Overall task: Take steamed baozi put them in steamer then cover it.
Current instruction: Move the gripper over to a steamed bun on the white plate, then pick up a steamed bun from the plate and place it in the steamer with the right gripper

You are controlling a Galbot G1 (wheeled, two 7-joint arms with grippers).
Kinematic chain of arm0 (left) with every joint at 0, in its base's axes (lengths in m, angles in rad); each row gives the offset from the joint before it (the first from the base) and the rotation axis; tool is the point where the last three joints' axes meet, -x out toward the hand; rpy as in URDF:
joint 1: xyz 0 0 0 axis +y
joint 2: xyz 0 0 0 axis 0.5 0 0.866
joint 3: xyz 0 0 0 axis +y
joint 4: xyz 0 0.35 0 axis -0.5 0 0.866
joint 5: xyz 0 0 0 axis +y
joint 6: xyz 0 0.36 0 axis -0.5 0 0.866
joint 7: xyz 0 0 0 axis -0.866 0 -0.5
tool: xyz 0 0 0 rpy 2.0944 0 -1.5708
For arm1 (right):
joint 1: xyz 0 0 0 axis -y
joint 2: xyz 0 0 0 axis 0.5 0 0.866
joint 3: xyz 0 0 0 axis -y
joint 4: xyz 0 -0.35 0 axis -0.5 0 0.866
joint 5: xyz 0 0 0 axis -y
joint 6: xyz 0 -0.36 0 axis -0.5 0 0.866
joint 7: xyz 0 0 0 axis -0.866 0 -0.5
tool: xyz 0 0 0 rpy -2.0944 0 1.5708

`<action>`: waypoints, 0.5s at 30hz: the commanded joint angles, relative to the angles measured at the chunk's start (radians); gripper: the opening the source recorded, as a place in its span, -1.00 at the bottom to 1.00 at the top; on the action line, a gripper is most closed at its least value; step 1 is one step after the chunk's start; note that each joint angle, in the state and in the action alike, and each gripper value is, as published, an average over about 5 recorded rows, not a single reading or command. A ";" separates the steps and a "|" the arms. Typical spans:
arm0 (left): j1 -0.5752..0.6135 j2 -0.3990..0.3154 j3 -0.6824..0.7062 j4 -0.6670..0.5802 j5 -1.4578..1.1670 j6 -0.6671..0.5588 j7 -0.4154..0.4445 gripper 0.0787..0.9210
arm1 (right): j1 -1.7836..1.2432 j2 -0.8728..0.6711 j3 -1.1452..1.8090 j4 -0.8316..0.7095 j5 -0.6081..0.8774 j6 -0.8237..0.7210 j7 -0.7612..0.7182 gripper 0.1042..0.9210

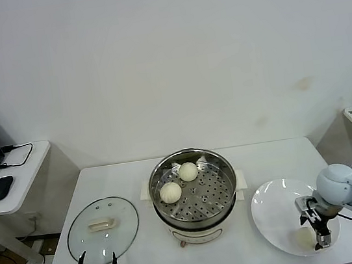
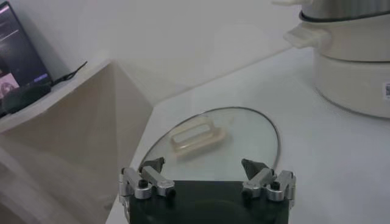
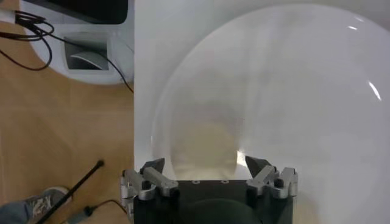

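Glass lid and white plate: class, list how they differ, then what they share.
The glass lid is see-through with a cream handle; the white plate is opaque, without one. The lid lies left of the steamer, bare; the plate lies right, holding a baozi. Both are round and flat on the table.

The head camera looks down across the counter (image 1: pixel 136 177) from above; each wrist camera sits close behind its own hand, sharing the glass lid (image 1: pixel 102 224) and white plate (image 1: pixel 272 210) with it

Two cream-white baozi (image 1: pixel 178 181) sat in the uncovered steel steamer (image 1: pixel 222 179); a third bun (image 1: pixel 305 237) lay apart.
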 commanded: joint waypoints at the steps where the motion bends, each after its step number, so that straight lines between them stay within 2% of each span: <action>1: -0.003 0.001 0.000 0.004 0.001 0.000 0.000 0.77 | -0.003 0.003 -0.003 -0.012 0.000 -0.002 -0.002 0.42; 5: -0.006 0.000 0.001 0.005 0.001 0.000 0.000 0.77 | 0.001 0.005 -0.001 -0.013 0.007 -0.005 -0.002 0.24; 15: -0.008 -0.002 0.010 0.005 0.002 -0.002 -0.004 0.77 | 0.100 -0.008 0.005 -0.013 0.084 -0.014 -0.009 0.12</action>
